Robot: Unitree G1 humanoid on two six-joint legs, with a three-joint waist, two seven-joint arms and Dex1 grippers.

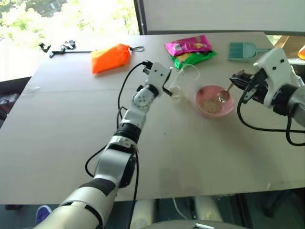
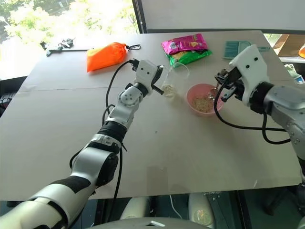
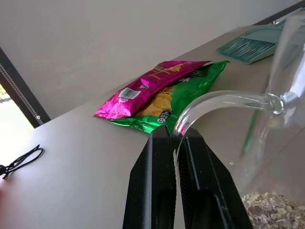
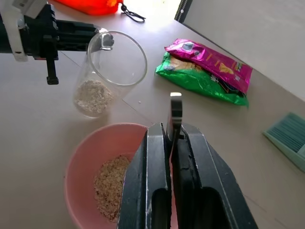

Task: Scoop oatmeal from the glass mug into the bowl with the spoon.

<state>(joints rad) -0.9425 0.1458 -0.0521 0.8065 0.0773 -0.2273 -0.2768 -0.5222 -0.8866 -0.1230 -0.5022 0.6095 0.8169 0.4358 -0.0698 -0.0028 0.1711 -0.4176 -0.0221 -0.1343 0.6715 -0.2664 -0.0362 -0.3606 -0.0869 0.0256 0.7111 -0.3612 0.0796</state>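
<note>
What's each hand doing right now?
Left hand: closed on the glass mug handle.
Right hand: closed on the spoon, over the bowl.

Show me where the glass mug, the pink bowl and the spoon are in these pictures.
glass mug [image 4: 110, 71], right wrist view, on its clear side wall.
pink bowl [image 4: 90, 151], right wrist view, on its bare inner wall.
spoon [image 4: 176, 107], right wrist view, on the handle end above the fingers.

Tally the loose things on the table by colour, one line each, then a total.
Orange: 1, pouch
Magenta: 1, snack bag
Green: 1, snack bag
Teal: 1, dustpan
Pink: 1, bowl
Clear: 1, glass mug
Silver: 1, spoon
Total: 7
</note>
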